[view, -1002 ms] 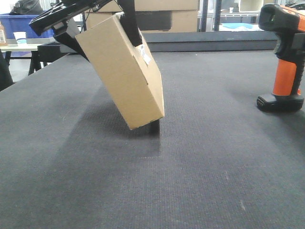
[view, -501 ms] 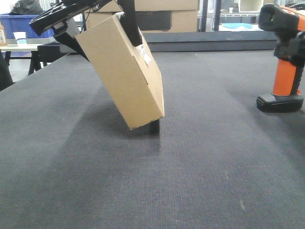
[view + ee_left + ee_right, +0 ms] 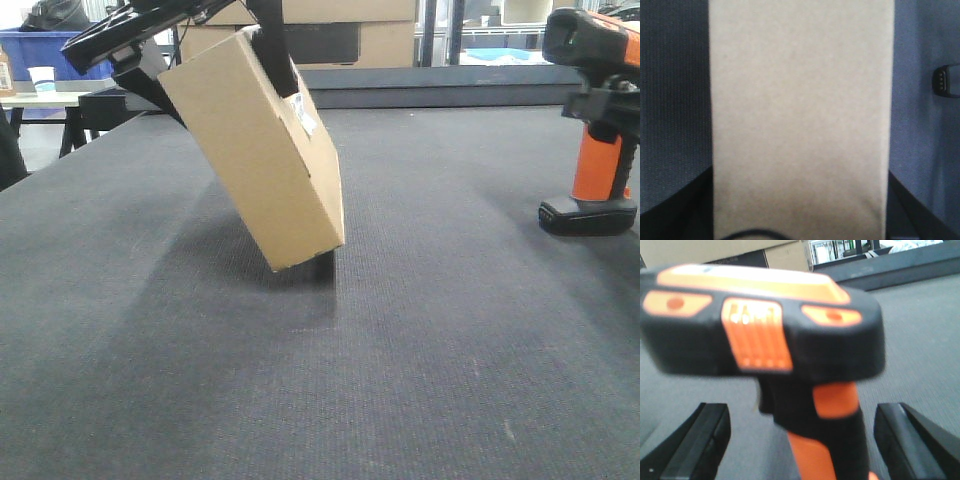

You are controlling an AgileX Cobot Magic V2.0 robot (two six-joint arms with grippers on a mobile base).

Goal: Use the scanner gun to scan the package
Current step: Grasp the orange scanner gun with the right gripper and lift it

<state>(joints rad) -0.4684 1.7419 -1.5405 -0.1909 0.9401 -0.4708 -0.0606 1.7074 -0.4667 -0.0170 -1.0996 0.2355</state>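
Note:
The package [image 3: 255,150], a tan cardboard box with a small white label [image 3: 305,115] on its side, hangs tilted over the dark table, lower corner close to the surface. My left gripper [image 3: 215,80] is shut on its upper end. In the left wrist view the package [image 3: 800,120] fills the space between the fingers of my left gripper [image 3: 800,215]. The scanner gun [image 3: 600,120] stands upright at the far right. My right gripper [image 3: 605,105] is level with its handle. In the right wrist view the scanner gun [image 3: 765,325] looms close, and my right gripper [image 3: 802,445] is open, with gaps either side of the orange handle.
A dark fabric table [image 3: 320,380] spreads across the front. Behind it stand larger cardboard boxes [image 3: 330,30], one with a dark panel. A blue bin [image 3: 40,50] and a white cup [image 3: 42,78] sit on a bench at the back left.
My right gripper has moved left, so that it now straddles the scanner gun's handle. The package and the left gripper have not moved.

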